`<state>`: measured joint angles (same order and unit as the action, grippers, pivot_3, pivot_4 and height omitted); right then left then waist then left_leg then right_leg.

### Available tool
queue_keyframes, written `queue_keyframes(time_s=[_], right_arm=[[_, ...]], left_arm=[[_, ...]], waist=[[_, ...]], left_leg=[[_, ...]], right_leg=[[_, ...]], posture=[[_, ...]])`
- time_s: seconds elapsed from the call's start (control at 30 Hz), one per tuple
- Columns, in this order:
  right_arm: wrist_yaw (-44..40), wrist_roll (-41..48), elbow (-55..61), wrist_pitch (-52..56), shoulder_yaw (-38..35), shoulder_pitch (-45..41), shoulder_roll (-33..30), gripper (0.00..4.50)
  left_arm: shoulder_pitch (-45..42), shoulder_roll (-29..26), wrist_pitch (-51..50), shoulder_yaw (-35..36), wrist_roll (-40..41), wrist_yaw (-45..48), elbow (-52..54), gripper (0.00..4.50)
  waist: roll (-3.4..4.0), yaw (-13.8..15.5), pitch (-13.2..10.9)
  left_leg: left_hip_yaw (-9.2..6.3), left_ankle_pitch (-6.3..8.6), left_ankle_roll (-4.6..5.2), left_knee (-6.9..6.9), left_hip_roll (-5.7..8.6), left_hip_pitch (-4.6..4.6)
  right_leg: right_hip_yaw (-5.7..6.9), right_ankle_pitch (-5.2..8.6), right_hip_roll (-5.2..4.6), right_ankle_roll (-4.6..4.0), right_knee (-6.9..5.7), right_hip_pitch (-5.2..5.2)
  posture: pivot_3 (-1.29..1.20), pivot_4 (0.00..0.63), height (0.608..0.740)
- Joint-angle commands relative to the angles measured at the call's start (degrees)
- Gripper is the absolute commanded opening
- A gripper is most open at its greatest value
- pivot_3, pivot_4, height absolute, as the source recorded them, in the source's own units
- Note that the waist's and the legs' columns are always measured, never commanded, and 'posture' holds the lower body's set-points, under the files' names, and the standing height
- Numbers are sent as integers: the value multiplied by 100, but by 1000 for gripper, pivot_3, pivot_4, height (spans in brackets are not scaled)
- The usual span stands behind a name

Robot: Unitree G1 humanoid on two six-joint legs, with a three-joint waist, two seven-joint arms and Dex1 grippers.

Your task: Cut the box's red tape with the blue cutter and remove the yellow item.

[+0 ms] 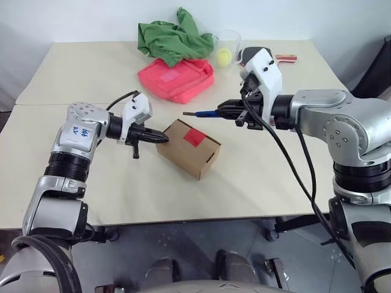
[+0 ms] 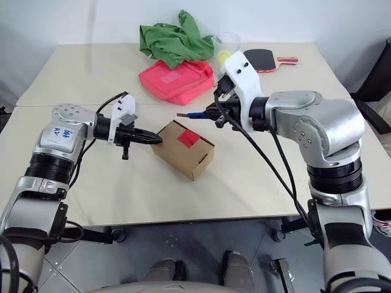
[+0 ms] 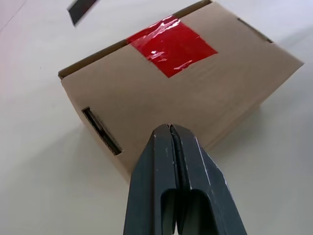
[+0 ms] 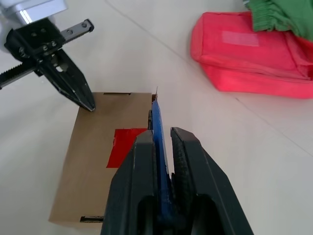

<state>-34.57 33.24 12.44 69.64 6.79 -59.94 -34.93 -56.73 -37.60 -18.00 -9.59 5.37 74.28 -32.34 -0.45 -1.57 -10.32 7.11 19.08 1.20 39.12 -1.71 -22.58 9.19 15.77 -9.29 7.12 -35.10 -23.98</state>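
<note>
Left eye view shows the box [image 1: 189, 148] lying on the worktop [image 1: 91, 79], its red tape [image 1: 194, 137] facing up. The left gripper [image 1: 164, 138], fingers pressed together and holding nothing, rests its tip against the box's near-left top edge. The right gripper [image 1: 221, 111] is clamped on the blue cutter [image 1: 204, 113], whose blade tip hangs above the box's far edge, apart from the tape. Farther back lie a pink-red pouch [image 1: 177, 77] and a green cloth [image 1: 173, 38].
</note>
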Motion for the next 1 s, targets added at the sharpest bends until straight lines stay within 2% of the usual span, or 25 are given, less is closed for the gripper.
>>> queue_keyframes(time_s=[0.03,0.53,1.0], right_arm=[[-241,-100,-83,-231,80,-253,-57,162],[-730,-649,-673,-744,503,-376,-44,162],[-1137,-951,-748,-841,695,-324,-117,162]], left_arm=[[-105,53,223,-29,-146,-135,-129,18],[-193,177,487,-144,-306,-73,-416,18],[-230,236,598,-219,-382,-87,-509,18]], waist=[[0,2,0],[0,6,0],[0,9,0]], left_leg=[[1,0,0,0,0,1],[0,0,0,7,0,2],[-1,0,0,11,0,5]], right_leg=[[-1,0,0,0,-1,0],[-1,0,-1,0,-9,1],[-2,0,-1,0,-19,1]], posture=[[0,150,740],[0,150,740],[0,150,740]])
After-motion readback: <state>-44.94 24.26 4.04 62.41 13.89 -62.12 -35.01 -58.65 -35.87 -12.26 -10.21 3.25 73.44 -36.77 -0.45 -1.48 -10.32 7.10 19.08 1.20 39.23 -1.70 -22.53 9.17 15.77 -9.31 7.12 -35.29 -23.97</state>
